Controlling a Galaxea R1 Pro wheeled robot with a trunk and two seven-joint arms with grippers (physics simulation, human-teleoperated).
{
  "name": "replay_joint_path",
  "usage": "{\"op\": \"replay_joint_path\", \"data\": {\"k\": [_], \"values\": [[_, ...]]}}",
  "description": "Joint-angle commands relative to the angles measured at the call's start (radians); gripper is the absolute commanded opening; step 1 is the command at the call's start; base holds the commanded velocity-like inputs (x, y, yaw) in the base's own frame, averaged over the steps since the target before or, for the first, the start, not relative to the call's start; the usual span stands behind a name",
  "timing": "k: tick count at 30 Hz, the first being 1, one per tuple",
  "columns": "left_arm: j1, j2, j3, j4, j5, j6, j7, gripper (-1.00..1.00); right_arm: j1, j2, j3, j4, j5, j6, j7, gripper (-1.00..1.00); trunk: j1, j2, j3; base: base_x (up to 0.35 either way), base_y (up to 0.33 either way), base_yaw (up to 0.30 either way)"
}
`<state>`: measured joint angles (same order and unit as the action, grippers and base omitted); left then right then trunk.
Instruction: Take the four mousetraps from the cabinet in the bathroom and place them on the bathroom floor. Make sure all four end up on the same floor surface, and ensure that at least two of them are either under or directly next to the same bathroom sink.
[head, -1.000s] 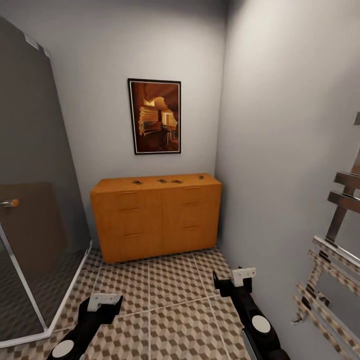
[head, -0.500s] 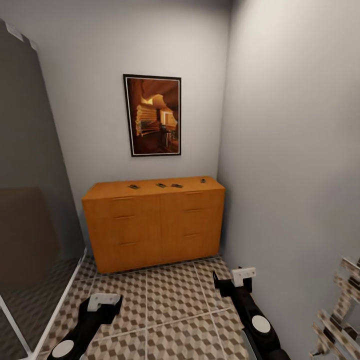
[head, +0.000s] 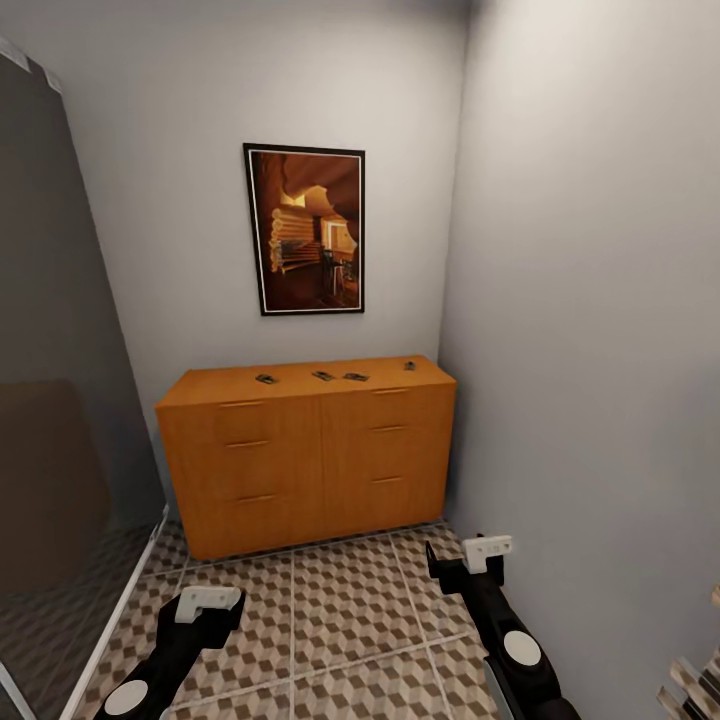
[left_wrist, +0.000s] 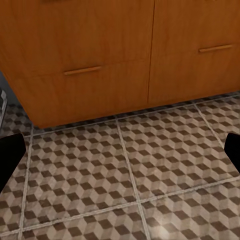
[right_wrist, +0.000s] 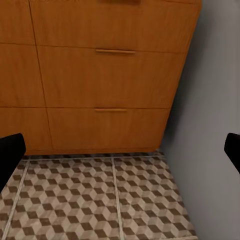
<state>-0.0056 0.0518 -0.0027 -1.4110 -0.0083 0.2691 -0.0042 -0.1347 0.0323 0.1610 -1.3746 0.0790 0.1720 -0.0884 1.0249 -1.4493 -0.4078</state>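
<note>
The orange-brown cabinet (head: 305, 455) stands against the far wall, drawers shut. Several small mousetraps lie in a row on its top: one at the left (head: 265, 378), two near the middle (head: 322, 376) (head: 355, 377), one at the right end (head: 409, 366). The cube-patterned bathroom floor (head: 340, 610) stretches between me and the cabinet. My left gripper (head: 207, 600) (left_wrist: 120, 150) and right gripper (head: 487, 551) (right_wrist: 120, 150) hang low over the tiles, well short of the cabinet. Both are open and hold nothing. The sink is out of view.
A dark glass shower enclosure (head: 60, 400) lines the left side. The grey side wall (head: 600, 350) runs close to my right arm. A framed picture (head: 305, 230) hangs above the cabinet. A chrome towel rail (head: 695, 690) pokes in at the lower right corner.
The whole view has shifted: the cabinet sits nearer, and the towel rail and shower door have slid toward the picture's edges. Both arms hold the same pose.
</note>
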Motion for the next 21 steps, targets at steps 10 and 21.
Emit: {"op": "replay_joint_path", "data": {"k": [10,21], "values": [[0.0,0.0,0.0,-0.002,-0.001,0.005,0.0,1.0,-0.001,0.0,0.002,-0.001,0.008,0.006,-0.005,1.0,0.0,-0.001,-0.001,0.007,0.001,0.0],[0.0,0.0,0.0,-0.002,-0.001,0.004,0.0,1.0,-0.001,0.0,0.002,-0.001,0.01,0.006,-0.005,1.0,0.0,-0.001,-0.001,0.0,0.0,0.0]]}}
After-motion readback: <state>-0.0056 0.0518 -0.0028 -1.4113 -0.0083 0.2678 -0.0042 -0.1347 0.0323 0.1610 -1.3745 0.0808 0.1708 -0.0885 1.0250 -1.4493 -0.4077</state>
